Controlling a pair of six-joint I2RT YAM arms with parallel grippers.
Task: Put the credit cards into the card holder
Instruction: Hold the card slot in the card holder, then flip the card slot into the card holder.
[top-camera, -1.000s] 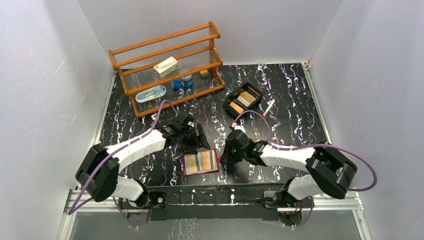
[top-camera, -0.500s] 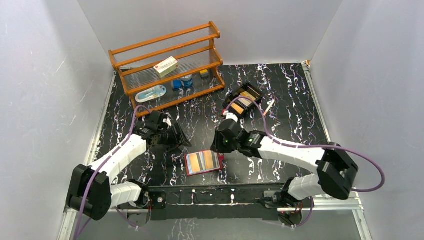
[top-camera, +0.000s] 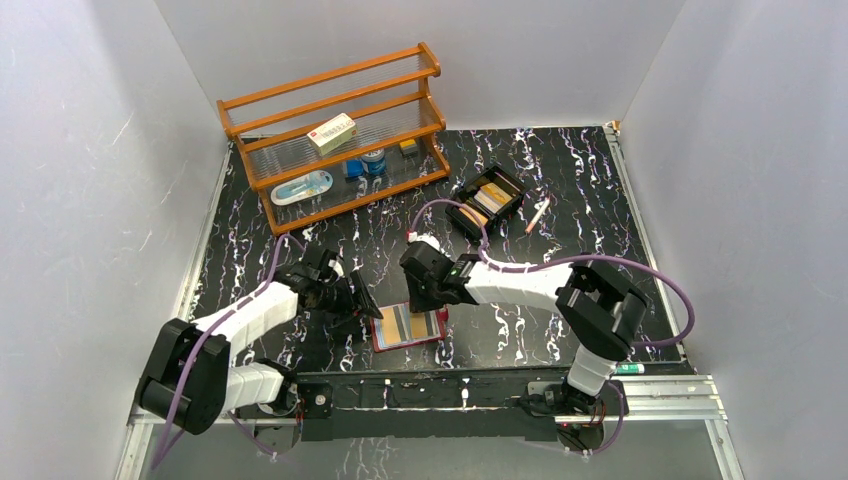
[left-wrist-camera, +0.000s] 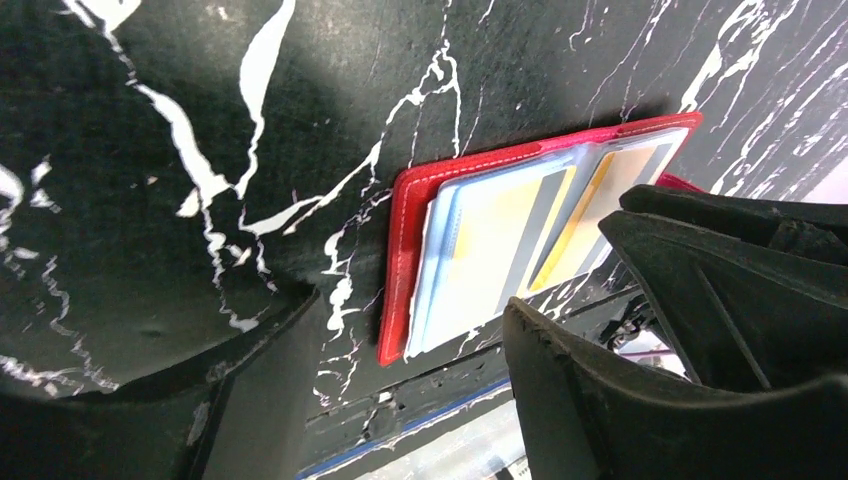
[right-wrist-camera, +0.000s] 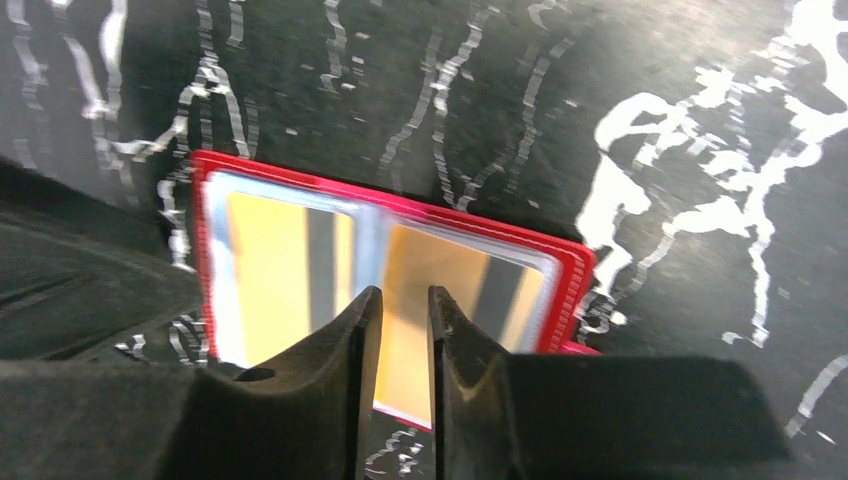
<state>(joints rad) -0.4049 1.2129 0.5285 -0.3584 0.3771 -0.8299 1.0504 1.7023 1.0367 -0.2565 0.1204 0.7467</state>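
Note:
The card holder (top-camera: 408, 327) is a red wallet lying open near the table's front edge. Credit cards sit in its clear sleeves: a yellow one (right-wrist-camera: 270, 265) on the left and a gold one (right-wrist-camera: 465, 290) on the right. In the left wrist view the card holder (left-wrist-camera: 400, 250) shows pale cards (left-wrist-camera: 500, 235) under plastic. My left gripper (top-camera: 358, 303) stands wide open at the wallet's left edge, low over the table. My right gripper (right-wrist-camera: 403, 295) hovers over the wallet's middle, jaws a narrow gap apart with nothing between them.
A black two-compartment tray (top-camera: 487, 199) with more cards sits behind the wallet, a pen (top-camera: 537, 213) to its right. A wooden rack (top-camera: 335, 130) at the back left carries a cream box (top-camera: 331, 132) and small items. White walls enclose the table.
My left gripper has drawn back leftward from behind the wallet and dropped to its left edge. My right gripper has swung left, from the wallet's right side to over its middle.

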